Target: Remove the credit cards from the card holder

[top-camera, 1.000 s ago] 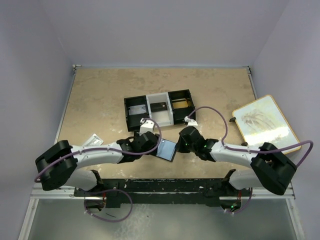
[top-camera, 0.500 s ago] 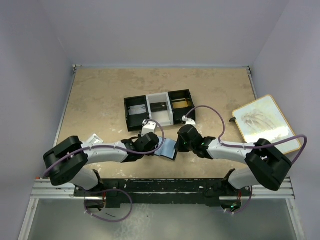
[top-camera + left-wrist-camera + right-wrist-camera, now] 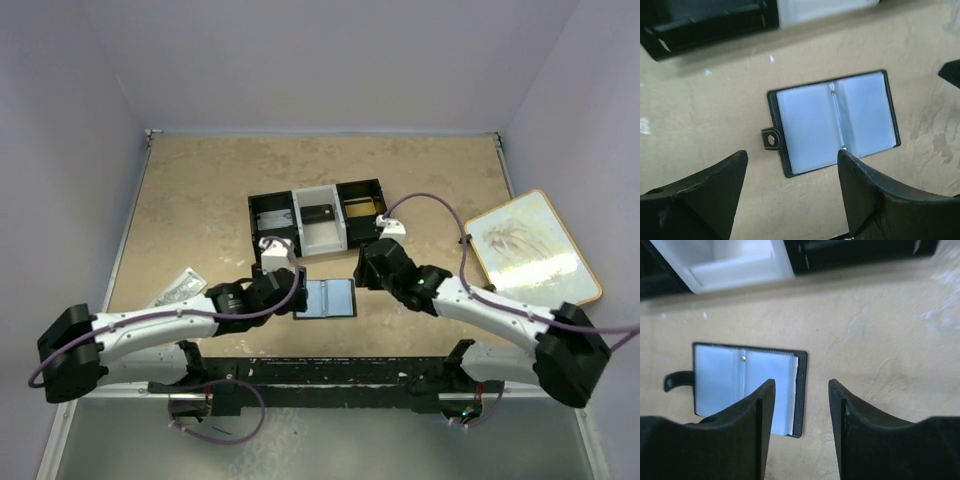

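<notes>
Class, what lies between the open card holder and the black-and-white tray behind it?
Only bare, speckled tabletop between card holder and tray, shown in the left wrist view.

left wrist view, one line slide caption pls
Card holder lies open and flat on the table, untouched, just ahead of the open left gripper.

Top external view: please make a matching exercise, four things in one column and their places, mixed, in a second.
Things:
1 black bifold card holder with clear sleeves
2 dark flat card
3 gold-tan flat card
4 white printed packet

Places:
A on the table near its left edge
B white middle compartment of the black-and-white tray
C lying open on the table, below the tray in this view
D right black compartment of that tray

Pairs: 1-C; 2-B; 3-D; 4-A
</notes>
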